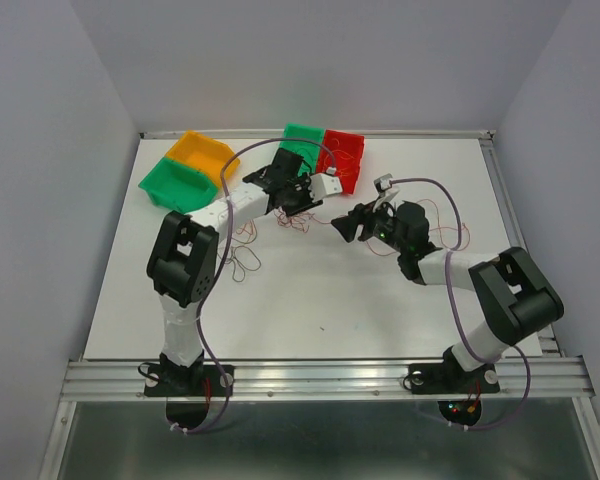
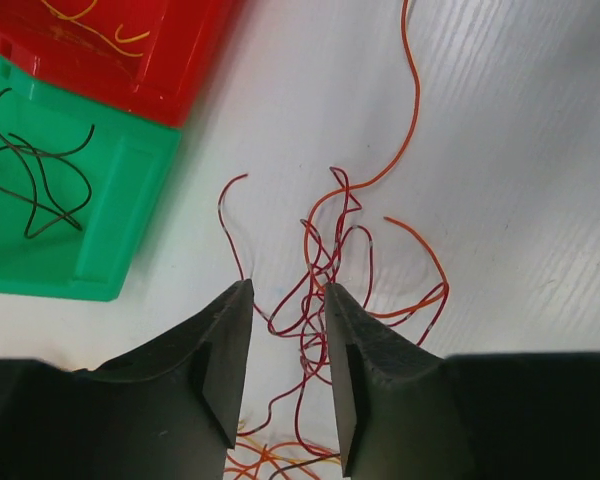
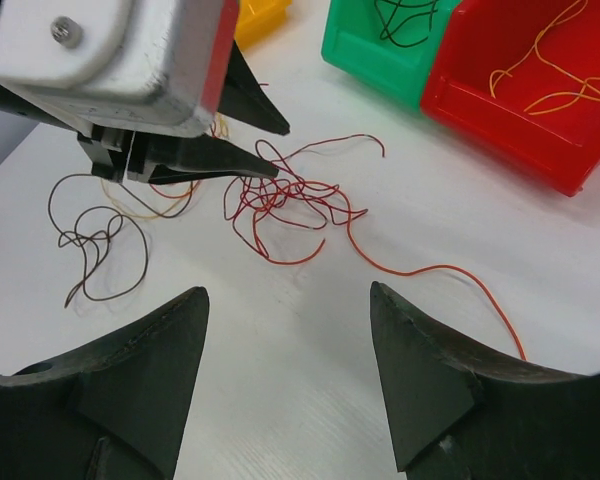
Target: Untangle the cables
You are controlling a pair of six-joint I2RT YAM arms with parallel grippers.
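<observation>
A white table with two robot arms reaching toward its middle. The left gripper sits low over a tangle of red cables. Its jaws are parted with a clear gap. Several red wires run up through that gap and fan out just past the fingertips, and none looks pinched. One long red-orange strand trails away from the tangle across the table.

The right gripper hovers near, facing the same tangle from the opposite side. Its jaws are spread wide and hold nothing. The tangle lies just beyond its fingertips, apart from them.

A brown cable lies in loose loops beside the left gripper, with thin orange wires near it. At the back, a green bin holds a dark wire. A red bin touching it holds orange ones.
</observation>
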